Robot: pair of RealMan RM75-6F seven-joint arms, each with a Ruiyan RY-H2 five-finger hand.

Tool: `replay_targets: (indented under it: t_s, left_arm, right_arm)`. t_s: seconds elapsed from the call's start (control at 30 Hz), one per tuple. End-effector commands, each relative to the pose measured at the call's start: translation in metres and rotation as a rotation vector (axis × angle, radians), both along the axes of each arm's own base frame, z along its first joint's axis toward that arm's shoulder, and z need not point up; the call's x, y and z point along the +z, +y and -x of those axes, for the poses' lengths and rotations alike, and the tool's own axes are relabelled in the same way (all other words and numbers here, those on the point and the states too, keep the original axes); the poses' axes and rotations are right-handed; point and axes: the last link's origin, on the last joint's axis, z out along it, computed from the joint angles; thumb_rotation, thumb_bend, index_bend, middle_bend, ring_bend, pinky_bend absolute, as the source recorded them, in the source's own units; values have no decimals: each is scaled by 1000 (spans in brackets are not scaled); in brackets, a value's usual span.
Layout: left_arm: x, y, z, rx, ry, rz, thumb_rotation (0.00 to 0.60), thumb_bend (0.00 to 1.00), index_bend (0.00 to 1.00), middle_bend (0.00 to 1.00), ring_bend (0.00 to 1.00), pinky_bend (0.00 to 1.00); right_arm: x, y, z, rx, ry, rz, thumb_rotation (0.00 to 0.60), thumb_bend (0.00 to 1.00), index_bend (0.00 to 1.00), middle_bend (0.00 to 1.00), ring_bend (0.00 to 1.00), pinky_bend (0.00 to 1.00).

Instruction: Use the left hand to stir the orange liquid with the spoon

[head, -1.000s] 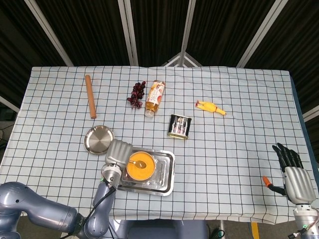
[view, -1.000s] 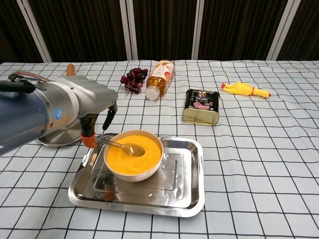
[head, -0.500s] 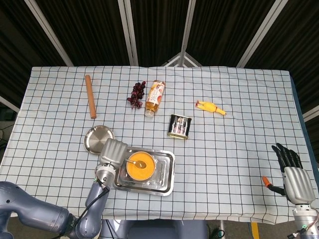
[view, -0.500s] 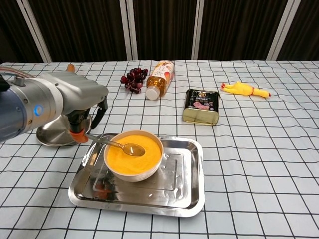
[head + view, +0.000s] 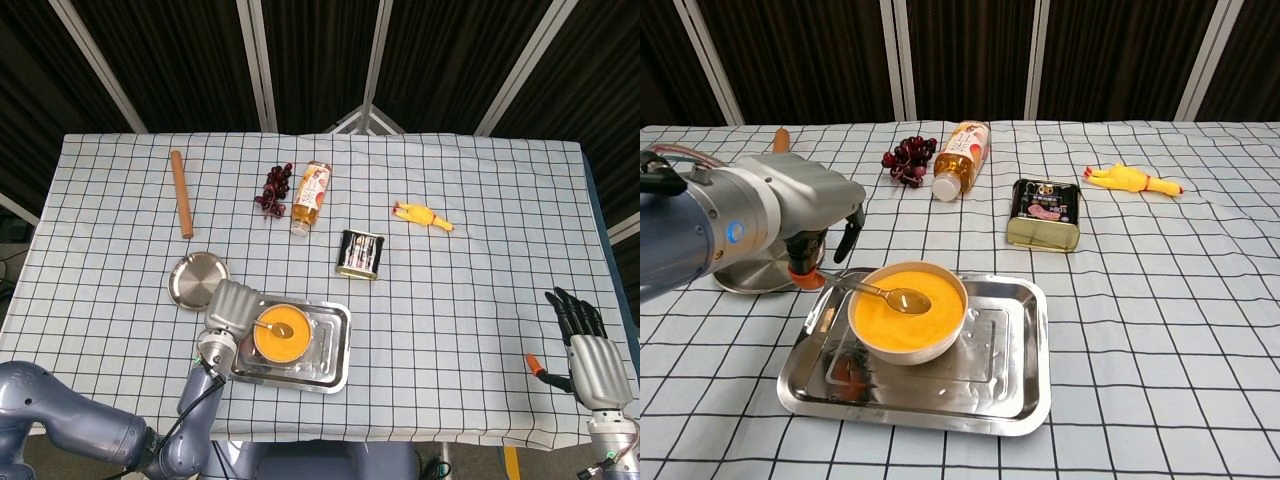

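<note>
A white bowl [image 5: 908, 312] of orange liquid [image 5: 281, 334] stands in the left part of a steel tray [image 5: 1012, 398]. A metal spoon [image 5: 886, 293] lies with its scoop in the liquid and its handle over the bowl's left rim. My left hand [image 5: 790, 215] hovers just left of the bowl, also seen from above as the left hand [image 5: 228, 307]. Its orange-tipped thumb points down beside the end of the handle, its fingers are apart, and nothing sits between them. My right hand [image 5: 586, 346] hangs over the table near its right edge with fingers spread, holding nothing.
A round steel plate [image 5: 748, 273] lies left of the tray, just behind my left hand. Behind the tray are a tin can [image 5: 1043, 213], a lying bottle [image 5: 960, 155], dark grapes [image 5: 907, 161] and a rubber chicken [image 5: 1132, 180]. A rolling pin [image 5: 181, 193] lies far left.
My left hand drew back to the left from the spoon handle, then came partway back to the right. The spoon, bowl and right hand have stayed still.
</note>
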Motion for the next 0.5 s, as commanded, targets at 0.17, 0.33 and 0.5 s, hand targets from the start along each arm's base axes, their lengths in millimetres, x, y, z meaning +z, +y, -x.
replay_targets:
  t_s: [0.17,0.33,0.5]
  left_arm:
    - [0,1,0,-3,0,-4,600,428,479,1000,1000,1000]
    - [-2,3,2,-5,6,-7,600,439,482,1000,1000,1000]
    - [-7,1,2,-4,7,5,600,455,484,1000,1000,1000]
  right_arm:
    - [0,0,0,1,2,0,600,338,0,0,0,0]
    - [0,1,-1,2,4,1,600,339,0,0,0,0]
    - [0,0,0,1,3,1,600,339,0,0,0,0]
